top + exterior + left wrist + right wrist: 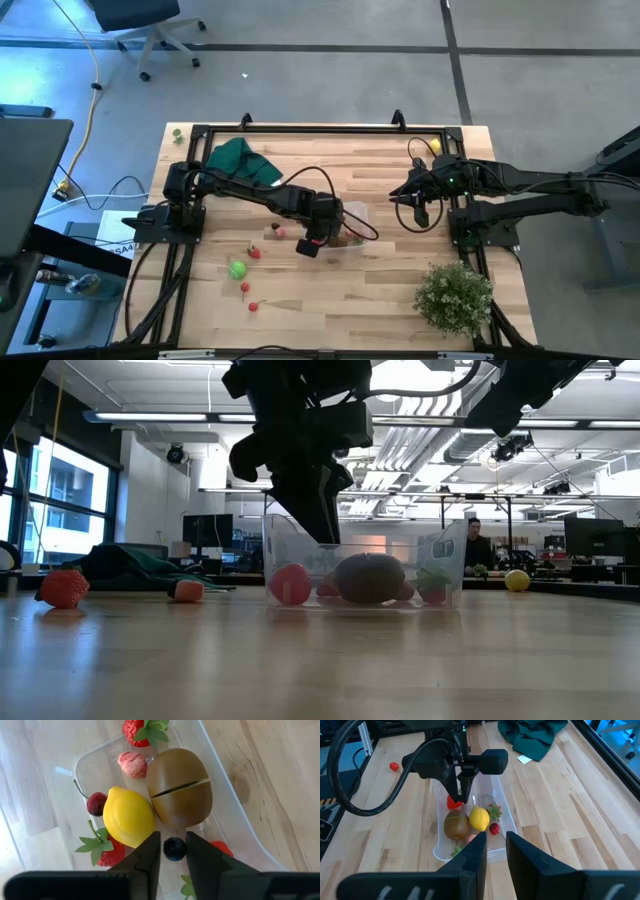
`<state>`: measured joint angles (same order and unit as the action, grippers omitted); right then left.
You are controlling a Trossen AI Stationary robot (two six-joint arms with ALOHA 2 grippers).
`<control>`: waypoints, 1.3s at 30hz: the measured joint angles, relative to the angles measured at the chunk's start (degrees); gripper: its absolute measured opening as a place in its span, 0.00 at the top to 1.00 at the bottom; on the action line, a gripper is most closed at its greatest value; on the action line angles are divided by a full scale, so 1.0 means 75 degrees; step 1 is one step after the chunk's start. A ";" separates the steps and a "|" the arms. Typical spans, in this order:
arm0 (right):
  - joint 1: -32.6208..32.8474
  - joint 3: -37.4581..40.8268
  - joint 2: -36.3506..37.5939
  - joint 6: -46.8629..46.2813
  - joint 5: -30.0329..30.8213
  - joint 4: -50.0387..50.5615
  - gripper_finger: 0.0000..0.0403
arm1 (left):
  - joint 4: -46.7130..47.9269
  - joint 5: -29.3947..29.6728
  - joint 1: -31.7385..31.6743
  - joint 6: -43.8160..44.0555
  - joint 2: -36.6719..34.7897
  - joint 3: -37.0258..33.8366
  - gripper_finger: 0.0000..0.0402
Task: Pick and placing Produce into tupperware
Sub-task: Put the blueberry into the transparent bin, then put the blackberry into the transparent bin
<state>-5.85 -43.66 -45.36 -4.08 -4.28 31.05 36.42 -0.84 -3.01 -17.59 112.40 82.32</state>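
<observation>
The clear tupperware (352, 215) stands mid-table and holds a yellow lemon (129, 817), a brown kiwi (180, 787), strawberries (145, 732), a pink berry (132, 764) and a cherry (96, 803). My left gripper (174, 837) reaches down into the tub, shut on a dark blueberry (175, 849). My right gripper (496, 840) hangs to the tub's right above the table, its fingers a little apart with nothing between them. More produce lies loose on the wood: a green ball (237, 268), small red pieces (255, 252) and a strawberry (62, 588). My left gripper has the blueberry (175, 851) between its two fingers, just behind their tips, and the berry fills the gap. The fingers come from above, slanting down into the tub beside the lemon and the kiwi. The berry hangs clear of the tub's floor.
A dark green cloth (240, 160) lies at the far left. A bushy potted plant (455, 295) stands at the near right. A yellow piece (434, 146) sits by the far right corner, a green one (177, 133) by the far left. A black frame edges the table.
</observation>
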 joint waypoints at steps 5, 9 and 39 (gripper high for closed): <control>0.0000 0.0000 0.0000 0.0000 0.0001 0.0000 0.85 | -0.0003 0.0103 0.0000 0.0176 0.0000 0.0000 0.67; 0.0000 0.0000 0.0000 0.0000 -0.0001 0.0000 0.85 | -0.0003 0.0234 -0.0002 0.0096 0.0000 0.0000 0.61; 0.0000 0.0003 0.0003 0.0000 0.0001 0.0000 0.85 | 0.4946 0.1916 0.0000 0.3350 -0.2808 0.0713 0.59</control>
<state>-5.85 -43.64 -45.34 -4.08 -4.27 31.05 73.52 13.53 -3.01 7.53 91.34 87.67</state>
